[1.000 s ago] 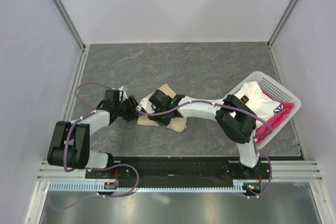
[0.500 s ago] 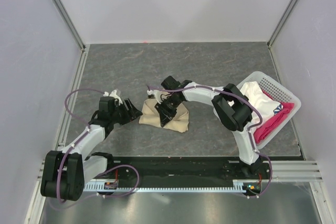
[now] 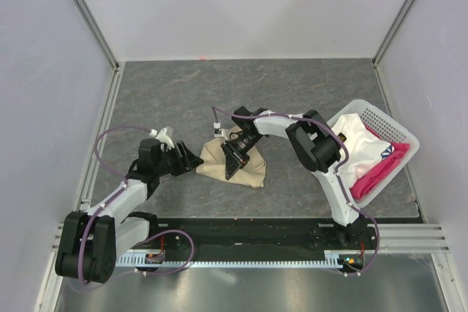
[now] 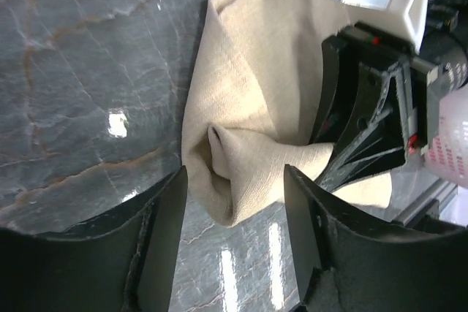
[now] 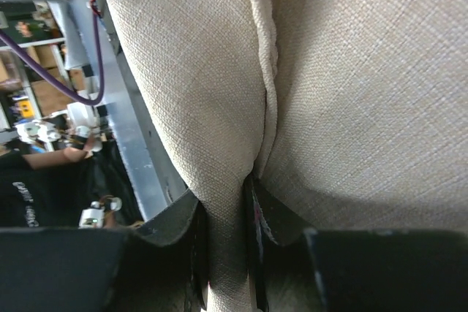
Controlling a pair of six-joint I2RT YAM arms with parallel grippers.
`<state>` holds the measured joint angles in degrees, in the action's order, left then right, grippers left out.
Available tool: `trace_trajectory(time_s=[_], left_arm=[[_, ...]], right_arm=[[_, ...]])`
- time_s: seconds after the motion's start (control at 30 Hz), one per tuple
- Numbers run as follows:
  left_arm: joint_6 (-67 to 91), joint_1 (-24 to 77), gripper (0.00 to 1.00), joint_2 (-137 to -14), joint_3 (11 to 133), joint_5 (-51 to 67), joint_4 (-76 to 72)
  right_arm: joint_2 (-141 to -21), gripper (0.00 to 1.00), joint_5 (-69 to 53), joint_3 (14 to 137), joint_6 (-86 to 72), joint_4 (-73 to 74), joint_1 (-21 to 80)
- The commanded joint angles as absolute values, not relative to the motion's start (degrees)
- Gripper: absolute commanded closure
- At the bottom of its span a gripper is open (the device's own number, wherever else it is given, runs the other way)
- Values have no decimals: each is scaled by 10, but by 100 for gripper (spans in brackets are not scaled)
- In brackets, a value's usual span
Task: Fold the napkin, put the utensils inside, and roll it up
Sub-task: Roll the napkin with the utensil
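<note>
Beige napkin [image 3: 252, 172] sits pinched by a fold in my right gripper [image 5: 225, 213] (mid-frame), my left gripper [image 4: 234, 184] open at its corner

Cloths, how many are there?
3. The beige napkin sits bunched on the table; the white cloth and the pink cloth sit in the basket at the right. Others may be hidden beneath them.

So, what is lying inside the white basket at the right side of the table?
The basket holds a white cloth and a pink-red cloth beside it. Whatever lies beneath these two cloths is covered and cannot be seen.
</note>
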<state>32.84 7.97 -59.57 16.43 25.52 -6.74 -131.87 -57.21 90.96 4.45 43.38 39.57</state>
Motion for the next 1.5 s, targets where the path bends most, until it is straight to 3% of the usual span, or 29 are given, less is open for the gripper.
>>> trace_trajectory(time_s=[0.0,0.2,0.43,0.6,0.83,1.0,1.3,1.47], left_arm=[[308,90,40,-621,176,285,-98],[304,92,46,-642,186,286,-104],[295,93,63,-694,203,288,-124],[296,94,81,-724,221,271,-110],[300,94,97,-748,252,221,-46],[300,94,98,-800,279,236,-20],[303,94,98,-829,313,248,10],[305,94,98,-829,323,245,25]], right_arm=[[-1361,85,-552,920,39,453,389],[-1378,85,-560,933,35,453,385],[-1387,84,-560,939,33,454,382],[-1386,82,-555,940,29,453,383],[-1338,57,-498,939,11,454,382],[-1287,30,-432,936,0,433,383],[-1146,21,-328,863,-23,308,388],[-1036,18,-133,792,23,252,464]])
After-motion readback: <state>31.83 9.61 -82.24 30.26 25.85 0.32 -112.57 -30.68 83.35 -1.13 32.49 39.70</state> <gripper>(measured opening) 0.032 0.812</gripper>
